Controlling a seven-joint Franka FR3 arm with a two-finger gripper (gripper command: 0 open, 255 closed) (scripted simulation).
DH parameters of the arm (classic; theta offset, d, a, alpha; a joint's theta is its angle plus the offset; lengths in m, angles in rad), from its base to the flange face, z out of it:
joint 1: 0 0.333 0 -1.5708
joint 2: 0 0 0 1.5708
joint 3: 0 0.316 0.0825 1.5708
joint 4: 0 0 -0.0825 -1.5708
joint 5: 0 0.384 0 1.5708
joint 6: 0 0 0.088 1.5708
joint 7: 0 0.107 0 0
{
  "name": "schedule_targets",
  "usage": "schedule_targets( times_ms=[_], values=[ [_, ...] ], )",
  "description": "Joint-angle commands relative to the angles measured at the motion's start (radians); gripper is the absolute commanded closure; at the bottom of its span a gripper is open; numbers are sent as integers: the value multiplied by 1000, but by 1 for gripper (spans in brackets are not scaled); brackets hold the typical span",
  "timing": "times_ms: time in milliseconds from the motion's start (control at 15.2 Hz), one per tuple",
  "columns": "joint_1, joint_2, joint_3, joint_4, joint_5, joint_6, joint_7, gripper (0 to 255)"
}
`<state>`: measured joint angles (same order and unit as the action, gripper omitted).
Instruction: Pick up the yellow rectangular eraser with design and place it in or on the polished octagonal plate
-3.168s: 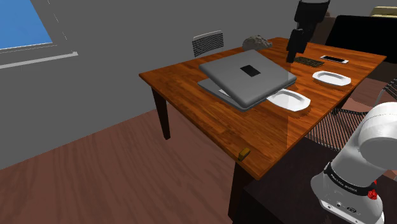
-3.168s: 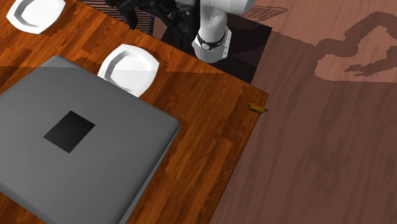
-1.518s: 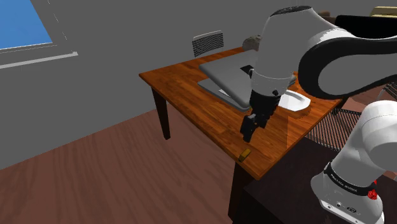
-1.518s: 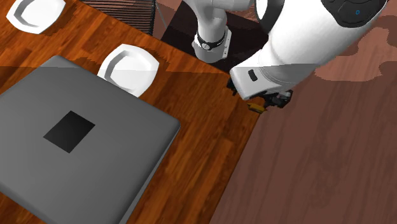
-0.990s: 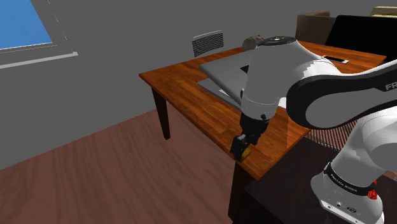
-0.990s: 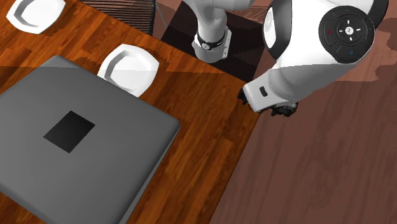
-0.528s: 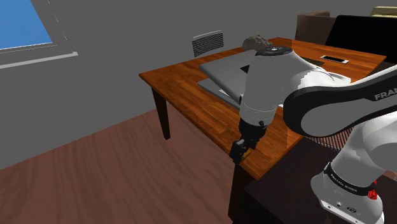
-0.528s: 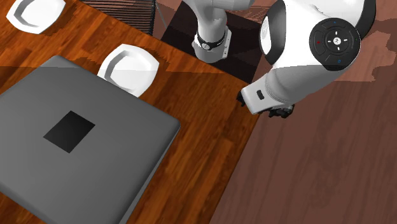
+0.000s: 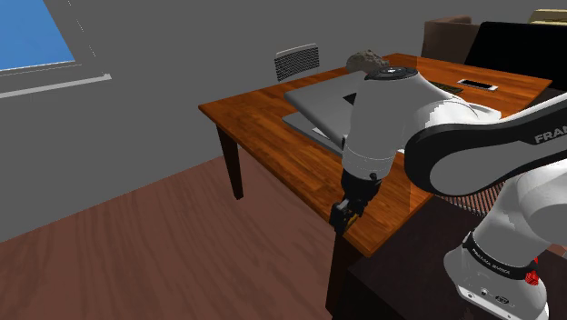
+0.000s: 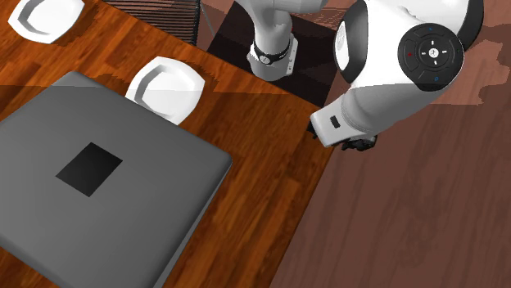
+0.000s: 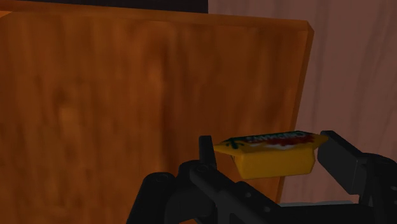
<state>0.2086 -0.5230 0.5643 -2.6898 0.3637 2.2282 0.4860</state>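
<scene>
The gripper [image 11: 267, 151] has its two black fingers [image 11: 207, 151] closed in on the yellow eraser [image 11: 275, 159]. One finger is at each short end, and both touch it as far as the wrist view shows. The eraser is a small rectangular block with a red and green design on its top face. It sits level between the jaws, right at the corner of the wooden table [image 11: 127, 95].

Just beyond the jaws on one side is the table's edge, with the brown plank floor [image 11: 356, 63] below it. On the other side the tabletop runs away from the fingers.

Above the jaws, the white arm [image 9: 400, 118] bends steeply down over that corner.

Farther along the table lies a white octagonal plate [image 10: 166, 88], well apart from the jaws. Next to it is a grey laptop [image 10: 98, 188], its lid marked with a black rectangle. A second white plate [image 10: 45, 16] sits farther off again. I cannot tell which of the two plates the task means.

At the table's far end, farthest from the jaws, are a grey lumpy object [image 9: 366, 60] and a chair [image 9: 297, 61] with a mesh back.
</scene>
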Motion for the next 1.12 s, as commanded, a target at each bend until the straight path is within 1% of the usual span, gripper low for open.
schedule_targets(
  times_ms=[0,330,1056],
  values=[
    [0,0,0,0,0,0,0,255],
    [0,0,0,0,0,0,0,255],
    [2,-85,-52,94,-24,-178,1,255]
  ],
)
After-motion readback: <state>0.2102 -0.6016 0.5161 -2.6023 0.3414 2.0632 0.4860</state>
